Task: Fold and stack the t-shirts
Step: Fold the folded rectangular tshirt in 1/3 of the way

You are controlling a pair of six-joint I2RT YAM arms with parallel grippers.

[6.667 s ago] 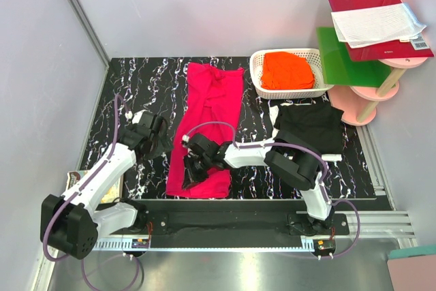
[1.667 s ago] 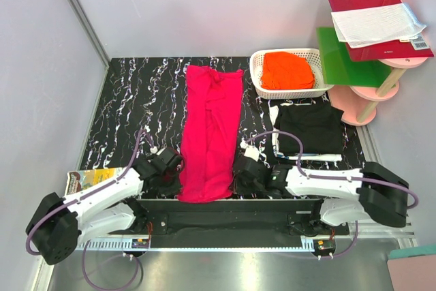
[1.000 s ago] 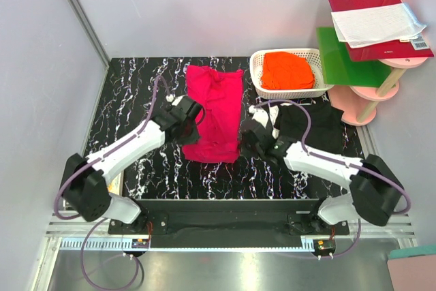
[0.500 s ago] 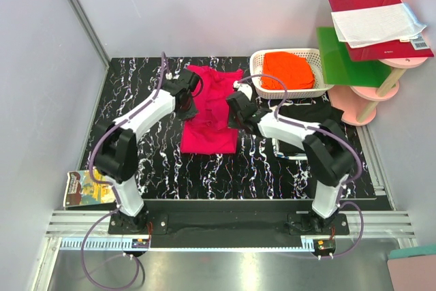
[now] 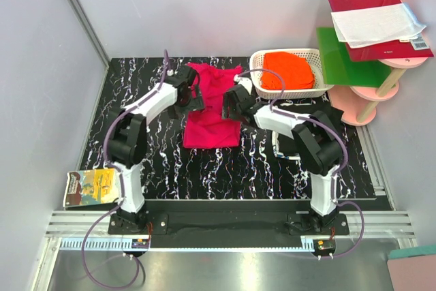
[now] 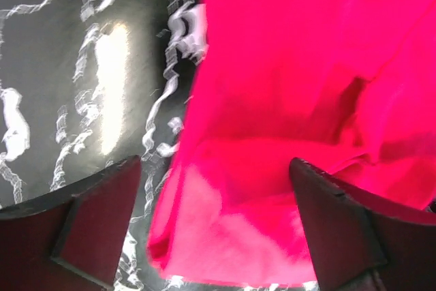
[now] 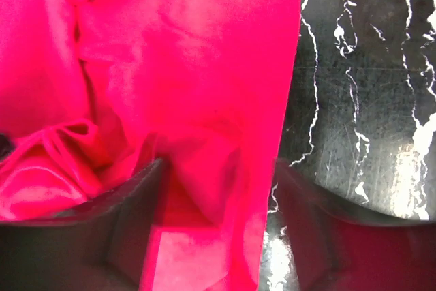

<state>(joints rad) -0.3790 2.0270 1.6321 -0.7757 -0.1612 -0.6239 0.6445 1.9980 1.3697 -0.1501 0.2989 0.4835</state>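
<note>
The pink t-shirt [image 5: 211, 112] lies folded over on itself on the black marbled table [image 5: 136, 100], its near edge a doubled fold. My left gripper [image 5: 191, 98] hovers over the shirt's left edge, and my right gripper [image 5: 230, 103] over its right edge. Both are open. In the left wrist view the pink t-shirt [image 6: 286, 100] spreads under the open left gripper [image 6: 216, 236]. In the right wrist view the pink t-shirt [image 7: 177, 66] lies beneath the open right gripper [image 7: 218, 233]. A folded black t-shirt [image 5: 310, 127] rests at the right. An orange t-shirt [image 5: 286, 69] sits in the white basket [image 5: 257, 80].
A pink and green shelf stand [image 5: 354, 66] at the far right carries a red book and white cloth [image 5: 378, 22]. A picture booklet [image 5: 94, 187] lies at the table's near left edge. Grey walls close in the left and back.
Both arms carried the pink shirt's near end away toward the back, folding it in half. Both grippers have opened and let the cloth go.
</note>
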